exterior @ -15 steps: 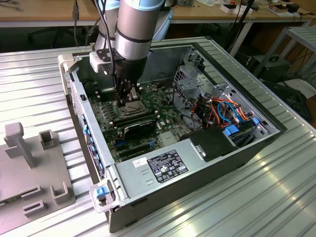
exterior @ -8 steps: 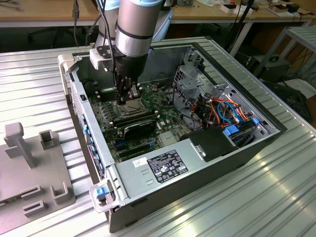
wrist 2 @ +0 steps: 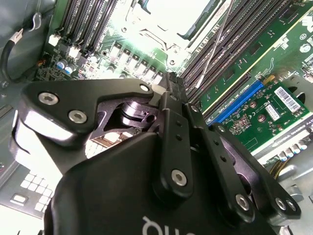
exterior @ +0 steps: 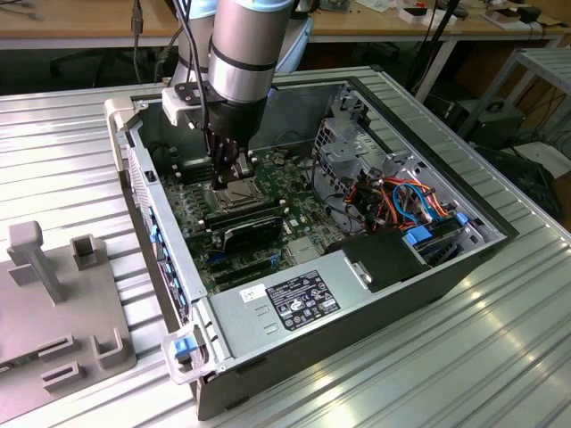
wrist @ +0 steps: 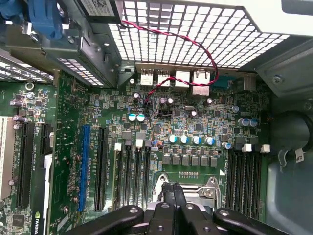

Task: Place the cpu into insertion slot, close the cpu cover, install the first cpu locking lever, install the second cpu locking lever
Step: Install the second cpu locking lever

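A lab or electronics workshop. Open computer case [exterior: 357,259] with a green motherboard [wrist: 161,132] on a ribbed metal table [exterior: 464,357], beside a grey fixture block [exterior: 53,294]. Wooden workbenches [exterior: 375,27] behind, strewn with cables and gear. Robot arm [exterior: 245,53] mounted over the case.

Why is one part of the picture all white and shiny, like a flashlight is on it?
In the second wrist view, bright light washes out the socket area to plain white, and the gripper looms large and dark in front. In the first wrist view the green board is evenly lit. In the exterior view the metal table reflects soft light in streaks.
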`<state>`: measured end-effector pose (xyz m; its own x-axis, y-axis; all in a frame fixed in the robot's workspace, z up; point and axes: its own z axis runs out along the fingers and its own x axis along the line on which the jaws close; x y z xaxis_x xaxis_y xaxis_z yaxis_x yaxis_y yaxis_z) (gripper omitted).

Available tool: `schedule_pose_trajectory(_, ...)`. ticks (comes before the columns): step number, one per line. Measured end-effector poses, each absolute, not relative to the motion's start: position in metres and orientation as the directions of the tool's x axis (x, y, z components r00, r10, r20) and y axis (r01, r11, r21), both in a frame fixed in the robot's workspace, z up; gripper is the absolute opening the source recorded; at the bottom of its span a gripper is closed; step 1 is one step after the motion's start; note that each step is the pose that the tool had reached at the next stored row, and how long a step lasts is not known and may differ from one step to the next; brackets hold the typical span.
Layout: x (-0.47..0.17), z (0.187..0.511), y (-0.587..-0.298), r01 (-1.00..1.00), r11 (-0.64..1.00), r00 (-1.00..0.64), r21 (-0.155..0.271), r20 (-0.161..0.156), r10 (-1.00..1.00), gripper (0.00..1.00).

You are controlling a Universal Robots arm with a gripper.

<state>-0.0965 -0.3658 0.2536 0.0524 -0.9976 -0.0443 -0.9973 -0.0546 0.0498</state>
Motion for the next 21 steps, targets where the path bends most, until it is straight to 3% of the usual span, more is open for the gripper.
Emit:
schedule_pose_trajectory(2, -0.096, 0.254, -0.366, -0.997, -0.055, 0.052, 0.05, -0.045, -0.998, 0.17)
schedule_pose_trajectory(15, -0.07, 0.254, -0.364, -0.997, -0.055, 0.052, 0.05, -0.045, -0.998, 0.17)
schedule_pose_trajectory(17, -0.06, 0.254, -0.364, -0.997, -0.055, 0.053, 0.05, -0.045, -0.998, 0.16)
schedule_pose_trajectory(18, -0.059, 0.254, -0.364, -0.997, -0.055, 0.053, 0.05, -0.045, -0.998, 0.1)
schedule_pose_trajectory(21, -0.056, 0.253, -0.371, -0.997, -0.055, 0.052, 0.05, -0.045, -0.998, 0.1)
